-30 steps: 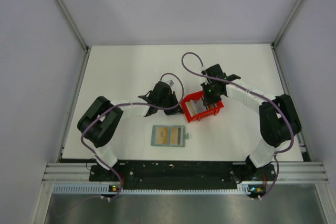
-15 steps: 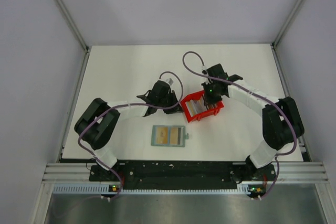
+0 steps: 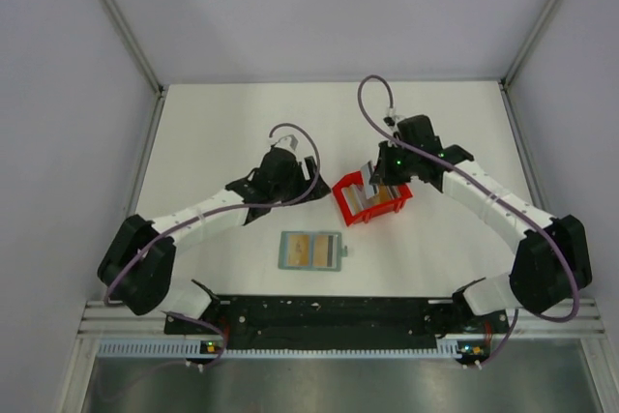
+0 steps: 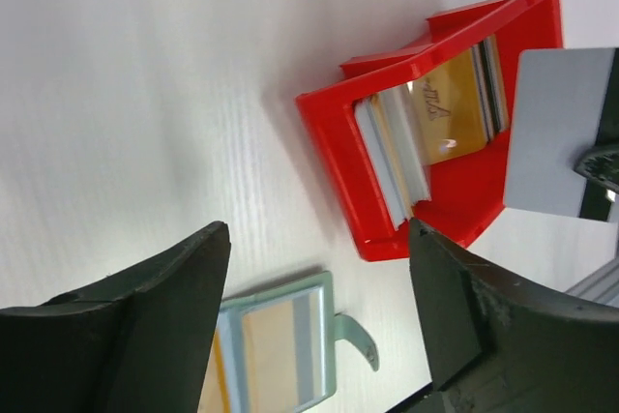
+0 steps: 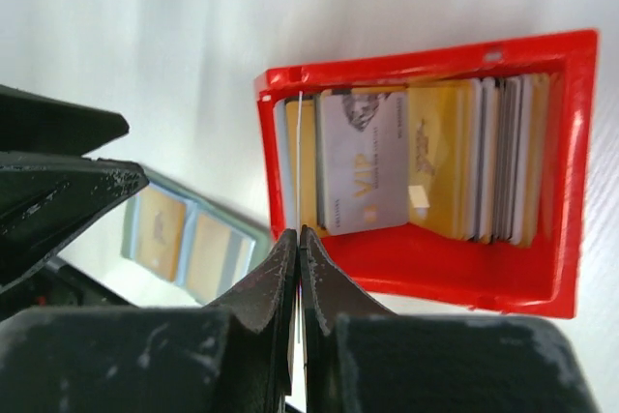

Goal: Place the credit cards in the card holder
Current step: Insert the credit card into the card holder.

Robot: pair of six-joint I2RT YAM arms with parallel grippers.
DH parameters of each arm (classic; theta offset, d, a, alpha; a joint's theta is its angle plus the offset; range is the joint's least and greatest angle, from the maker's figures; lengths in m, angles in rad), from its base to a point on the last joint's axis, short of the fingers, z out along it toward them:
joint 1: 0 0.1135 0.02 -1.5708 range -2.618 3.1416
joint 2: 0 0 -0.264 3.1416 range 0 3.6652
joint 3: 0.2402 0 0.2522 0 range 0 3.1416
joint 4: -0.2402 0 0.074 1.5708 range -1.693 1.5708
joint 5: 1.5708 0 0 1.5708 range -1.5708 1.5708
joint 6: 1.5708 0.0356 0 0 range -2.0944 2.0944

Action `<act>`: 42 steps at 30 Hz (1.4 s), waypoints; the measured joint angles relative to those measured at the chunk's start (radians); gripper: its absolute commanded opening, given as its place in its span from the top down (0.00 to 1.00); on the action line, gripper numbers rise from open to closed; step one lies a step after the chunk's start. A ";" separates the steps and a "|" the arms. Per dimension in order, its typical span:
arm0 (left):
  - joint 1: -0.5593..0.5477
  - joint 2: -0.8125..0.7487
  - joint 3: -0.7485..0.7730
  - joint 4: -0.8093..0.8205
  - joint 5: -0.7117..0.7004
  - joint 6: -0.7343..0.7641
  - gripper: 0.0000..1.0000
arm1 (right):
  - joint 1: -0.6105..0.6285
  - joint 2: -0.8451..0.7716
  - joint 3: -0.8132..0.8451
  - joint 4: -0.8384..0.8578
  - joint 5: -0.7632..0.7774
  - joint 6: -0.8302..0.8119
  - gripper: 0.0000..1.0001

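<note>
The card holder point(image 3: 311, 250) lies open on the table near the front, tan cards showing in both of its pockets; it also appears between my left fingers point(image 4: 280, 345). Several credit cards point(image 5: 426, 162) stand on edge in a red bin point(image 3: 372, 202). My right gripper point(image 5: 299, 232) is shut on one grey credit card point(image 4: 556, 132), seen edge-on in the right wrist view point(image 5: 300, 157), and holds it just above the bin's left end. My left gripper point(image 4: 317, 229) is open and holds nothing, a little left of the bin point(image 4: 334, 157) and above the table.
The red bin sits at the table's middle, between the two grippers. The holder's small closing tab point(image 4: 360, 345) sticks out from its right edge. White walls enclose the table on three sides.
My left gripper has opened and drawn back to the left, away from the bin. The right gripper has closed on the grey card and risen slightly with it.
</note>
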 measured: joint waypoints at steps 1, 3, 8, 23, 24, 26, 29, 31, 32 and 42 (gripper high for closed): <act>0.001 -0.021 -0.012 -0.014 -0.021 0.000 0.13 | 0.004 -0.019 -0.021 0.021 -0.018 0.023 1.00; 0.005 -0.070 -0.037 -0.048 -0.064 0.000 0.08 | 0.019 -0.058 -0.065 0.052 -0.039 0.066 1.00; 0.022 -0.200 -0.105 -0.134 -0.160 -0.011 0.03 | 0.124 -0.089 -0.130 0.131 -0.051 0.160 1.00; 0.066 -0.464 -0.349 -0.259 -0.210 -0.084 0.02 | 0.408 -0.058 -0.248 0.326 0.005 0.356 1.00; 0.066 -0.466 -0.355 -0.259 -0.208 -0.087 0.02 | 0.417 -0.050 -0.250 0.336 0.010 0.358 1.00; 0.066 -0.472 -0.369 -0.257 -0.197 -0.092 0.02 | 0.428 -0.036 -0.258 0.344 0.014 0.365 1.00; 0.066 -0.481 -0.389 -0.256 -0.185 -0.100 0.02 | 0.432 -0.034 -0.282 0.354 0.023 0.369 1.00; 0.066 -0.501 -0.415 -0.255 -0.174 -0.105 0.02 | 0.432 -0.032 -0.289 0.358 0.031 0.369 1.00; 0.066 -0.515 -0.432 -0.249 -0.167 -0.107 0.02 | 0.432 -0.031 -0.290 0.362 0.032 0.369 1.00; 0.066 -0.562 -0.542 -0.149 -0.099 -0.110 0.05 | 0.433 -0.015 -0.318 0.430 0.071 0.386 1.00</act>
